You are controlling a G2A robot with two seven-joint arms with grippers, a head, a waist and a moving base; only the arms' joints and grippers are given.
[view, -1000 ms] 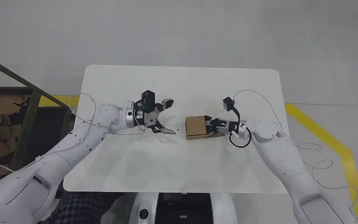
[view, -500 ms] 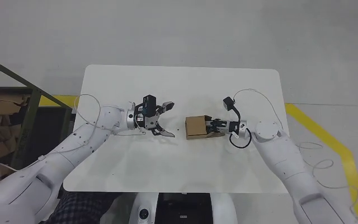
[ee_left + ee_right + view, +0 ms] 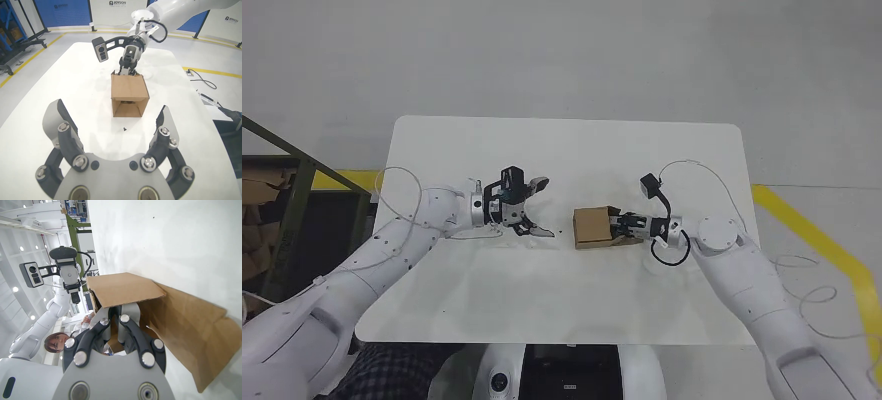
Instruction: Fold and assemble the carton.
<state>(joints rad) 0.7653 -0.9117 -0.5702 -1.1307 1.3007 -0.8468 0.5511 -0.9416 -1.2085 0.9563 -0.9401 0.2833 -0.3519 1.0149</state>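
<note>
The left gripper [image 3: 542,206] has rolled a little and edged back from the carton [image 3: 590,226]

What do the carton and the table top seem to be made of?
The carton: brown corrugated cardboard, matte; its cut edge shows fluting. The table: smooth white top, slight sheen, maybe laminate or painted board; unclear which.

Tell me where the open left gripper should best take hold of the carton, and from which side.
Probably the top panel's free edge at the carton's open mouth, approached from the left gripper's side. The carton lies as an open sleeve with that mouth facing it, while the right gripper holds the opposite end.
</note>
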